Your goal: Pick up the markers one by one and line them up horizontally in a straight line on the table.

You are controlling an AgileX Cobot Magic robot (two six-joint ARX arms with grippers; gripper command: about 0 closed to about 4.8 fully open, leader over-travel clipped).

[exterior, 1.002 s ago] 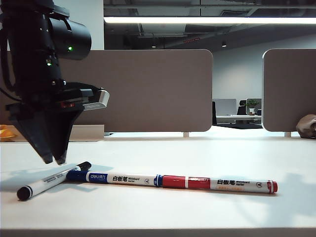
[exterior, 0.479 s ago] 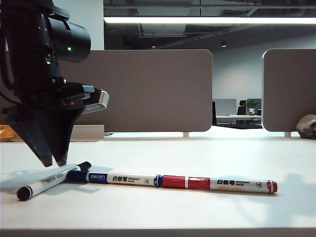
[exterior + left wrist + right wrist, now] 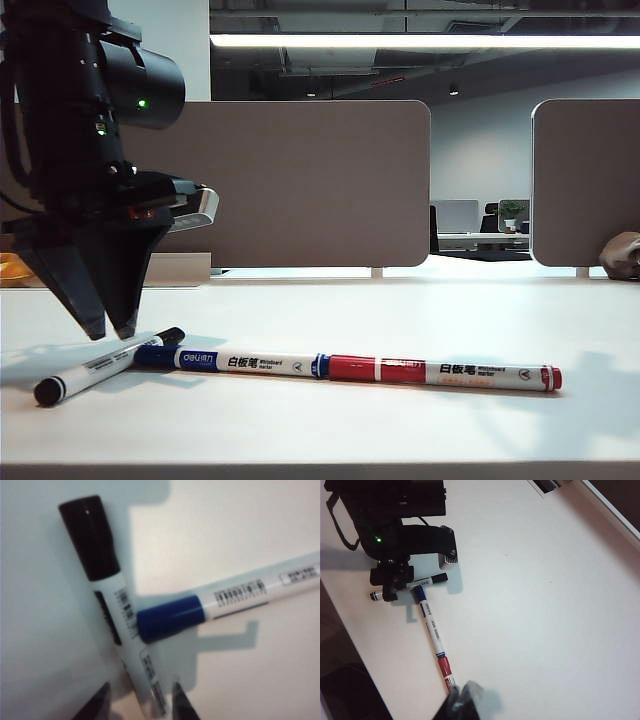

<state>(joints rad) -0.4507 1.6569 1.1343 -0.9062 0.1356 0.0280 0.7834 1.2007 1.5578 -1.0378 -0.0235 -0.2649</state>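
i see the left gripper [image 3: 108, 330] part-open, straddling the black-capped white marker [image 3: 107, 605] on the white table [image 3: 400, 320]; right gripper [image 3: 461, 700] shut, raised.

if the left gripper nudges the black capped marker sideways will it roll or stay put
The slim white-barrelled marker with the black cap looks round and smooth, so on the plain white table it would probably roll. Its barrel touches the blue-capped marker, which may stop it or get pushed. It looks stiff and light. The open left gripper hovers over it.
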